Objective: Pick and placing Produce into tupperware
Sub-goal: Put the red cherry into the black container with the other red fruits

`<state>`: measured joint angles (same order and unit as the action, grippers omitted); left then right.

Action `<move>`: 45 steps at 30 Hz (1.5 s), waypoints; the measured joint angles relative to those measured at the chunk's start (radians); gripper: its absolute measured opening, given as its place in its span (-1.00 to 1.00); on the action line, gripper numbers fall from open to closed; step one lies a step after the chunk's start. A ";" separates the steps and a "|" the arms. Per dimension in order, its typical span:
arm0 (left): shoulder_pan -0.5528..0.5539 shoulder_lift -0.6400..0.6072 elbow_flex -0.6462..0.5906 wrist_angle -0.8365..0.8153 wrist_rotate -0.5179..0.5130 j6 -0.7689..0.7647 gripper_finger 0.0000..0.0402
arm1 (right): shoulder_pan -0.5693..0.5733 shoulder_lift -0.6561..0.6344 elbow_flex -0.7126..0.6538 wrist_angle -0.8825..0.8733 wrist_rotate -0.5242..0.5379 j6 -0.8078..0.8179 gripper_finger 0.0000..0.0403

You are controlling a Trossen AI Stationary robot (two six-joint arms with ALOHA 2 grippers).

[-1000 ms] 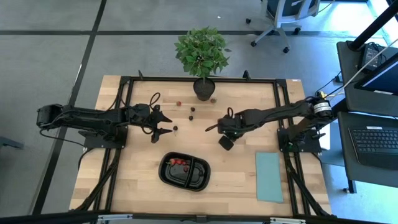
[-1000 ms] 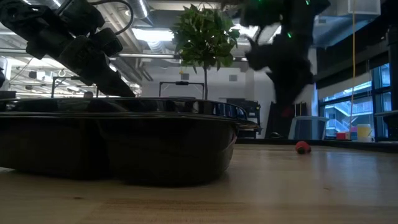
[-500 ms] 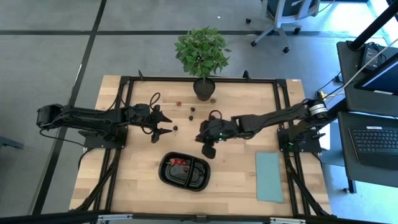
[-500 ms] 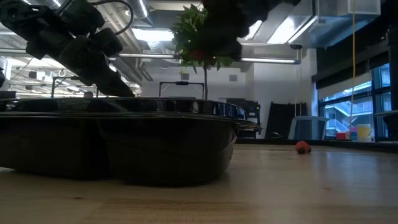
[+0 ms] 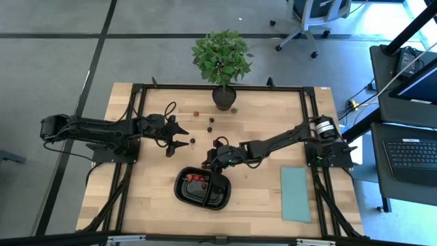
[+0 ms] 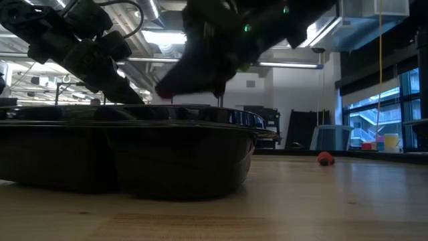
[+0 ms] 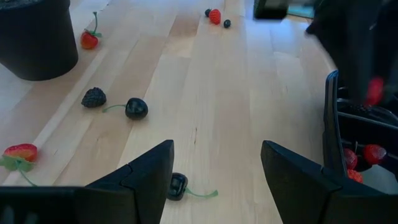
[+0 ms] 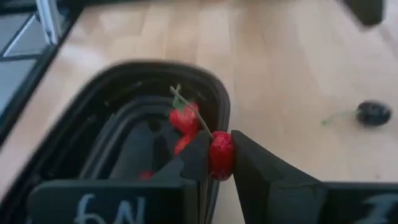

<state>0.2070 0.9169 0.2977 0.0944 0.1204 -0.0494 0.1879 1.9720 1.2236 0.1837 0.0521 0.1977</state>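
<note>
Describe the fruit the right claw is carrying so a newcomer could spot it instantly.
Start at the black oval tray near the table's front edge. The right claw hangs at its rim, shut on a small red fruit. It is the only piece off the table; the other red pieces lie inside the tray or on the table.

Right gripper swung leftward — now over tupperware rim, red berry pinched.

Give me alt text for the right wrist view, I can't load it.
The right gripper pinches a small red fruit piece between its dark fingers, above the rim of the glossy black oval plastic tray, which already holds red fruit. A dark stemmed cherry lies on the pale wooden table beyond.
</note>
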 joint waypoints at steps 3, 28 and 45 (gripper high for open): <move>0.000 0.000 0.000 0.000 0.000 0.000 0.18 | 0.001 0.037 0.000 0.007 -0.006 0.001 -0.69; 0.000 0.000 0.000 0.000 0.000 0.000 0.18 | 0.018 0.095 0.000 0.008 -0.106 0.005 -0.69; 0.000 0.000 0.000 0.000 0.000 0.000 0.18 | 0.020 0.093 0.069 0.008 -0.236 -0.043 -0.69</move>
<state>0.2073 0.9169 0.2977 0.0944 0.1204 -0.0490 0.2082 2.0647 1.2922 0.1918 -0.1837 0.1550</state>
